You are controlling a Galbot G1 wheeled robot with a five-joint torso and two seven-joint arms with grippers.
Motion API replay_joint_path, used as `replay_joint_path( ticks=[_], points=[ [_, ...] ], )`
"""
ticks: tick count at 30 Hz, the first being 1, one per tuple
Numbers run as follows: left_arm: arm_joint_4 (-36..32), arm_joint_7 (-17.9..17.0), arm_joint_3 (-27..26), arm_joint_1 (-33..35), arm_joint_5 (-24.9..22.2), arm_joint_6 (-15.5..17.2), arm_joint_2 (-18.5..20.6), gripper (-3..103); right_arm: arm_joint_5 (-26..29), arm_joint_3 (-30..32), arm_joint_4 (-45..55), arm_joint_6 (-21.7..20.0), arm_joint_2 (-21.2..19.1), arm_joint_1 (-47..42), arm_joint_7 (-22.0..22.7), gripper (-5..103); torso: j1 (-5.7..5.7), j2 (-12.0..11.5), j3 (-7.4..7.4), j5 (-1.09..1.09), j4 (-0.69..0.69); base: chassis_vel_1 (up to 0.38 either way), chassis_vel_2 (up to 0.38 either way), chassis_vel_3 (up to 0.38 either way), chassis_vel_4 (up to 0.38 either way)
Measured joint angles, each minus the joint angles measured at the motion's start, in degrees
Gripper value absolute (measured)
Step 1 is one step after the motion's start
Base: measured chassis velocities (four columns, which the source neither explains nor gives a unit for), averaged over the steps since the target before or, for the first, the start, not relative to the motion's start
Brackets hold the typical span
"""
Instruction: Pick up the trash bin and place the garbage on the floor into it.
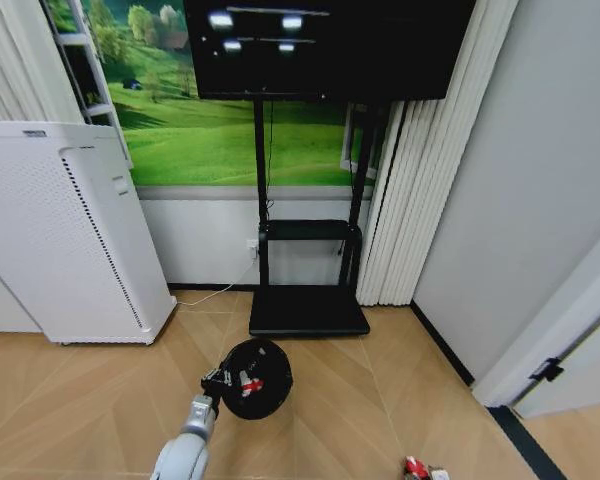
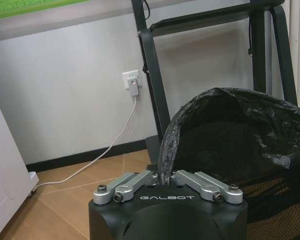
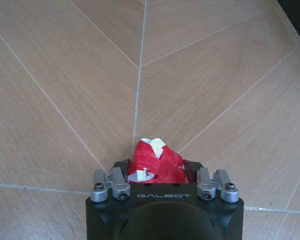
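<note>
Left pincer (image 2: 166, 179): clenched on the rim of the trash bin (image 1: 258, 378), pinching the black liner bag at the edge and holding the bin out in front of the robot, just short of the TV stand's base plate (image 1: 308, 312).
Bin contents: one red-and-white wrapper (image 1: 248, 383) already lies inside.
Right pincer (image 3: 157, 176): closing around a crumpled red-and-white wrapper (image 3: 156, 162), down at the floor (image 3: 65, 100).
Key relation: the bin's open mouth sits ahead and to the left of the right pincer (image 1: 417, 470), low at the near right, so the load has to travel leftward and forward over the rim.
Floor: pale wood-look tiles in a herringbone lay, flat and bare between the two arms.
Room: white perforated appliance (image 1: 65, 235) at the left wall, white pleated curtain (image 1: 420, 170) right of the stand.
</note>
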Motion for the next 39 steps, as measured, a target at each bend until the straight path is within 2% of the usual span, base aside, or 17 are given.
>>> replay_joint_path(
  ticks=[2,7,10,14,19,22,23,29,39],
  points=[
    [0.19,0.0,0.01,-0.07,0.05,-0.01,-0.19,3,-0.05,0.03,0.12,0.01,-0.01,-0.17,0.05,54,0.0,0.0,0.0,0.0,0.0,0.0,0.0,0.0,0.0],
    [0.47,-0.02,0.01,-0.17,0.2,-0.16,-0.4,3,-0.34,0.08,0.17,0.18,-0.09,-0.38,0.2,46,0.0,0.0,0.01,-0.01,-0.01,0.0,0.0,0.0,0.0],
    [0.68,-0.03,0.01,-0.26,0.24,-0.3,-0.56,3,-0.82,0.18,0.2,0.49,-0.14,-0.59,0.21,38,0.0,0.0,0.01,-0.01,-0.02,0.0,0.0,0.0,0.0],
    [0.8,-0.04,-0.03,-0.39,0.25,-0.34,-0.55,3,-0.85,0.36,0.53,0.53,-0.29,-0.92,0.21,35,0.0,0.0,0.01,0.02,0.0,0.0,0.0,0.0,0.0],
    [1.3,-0.05,0.06,-0.75,0.23,-0.44,-0.57,3,0.2,1.5,4.31,0.13,-1.18,-2.56,0.46,33,0.01,-0.02,0.02,0.09,-0.04,0.0,0.0,0.0,0.0],
    [1.66,-0.05,0.42,-1.15,0.23,-0.47,-0.8,3,1.44,2.51,7.75,-0.35,-2.16,-3.44,1.14,28,0.0,-0.02,0.02,0.08,0.0,0.0,0.0,0.0,0.0],
    [1.84,-0.06,0.77,-1.46,0.23,-0.47,-1.0,3,2.4,3.29,10.05,-0.84,-2.98,-4.12,1.71,21,0.0,-0.02,0.02,0.03,0.0,0.0,0.0,0.0,0.0],
    [2.38,-0.07,1.91,-2.36,0.41,-0.47,-1.39,3,4.69,6.79,16.11,-1.24,-4.88,-5.75,3.16,20,0.01,-0.02,0.02,0.02,-0.01,0.0,0.0,0.0,0.0],
    [3.58,-0.15,3.44,-4.01,0.6,-0.39,-2.03,3,3.92,12.61,22.65,0.75,-7.79,-7.96,2.52,20,0.01,-0.02,0.01,0.03,-0.01,0.0,0.0,0.0,0.0]
  ],
)
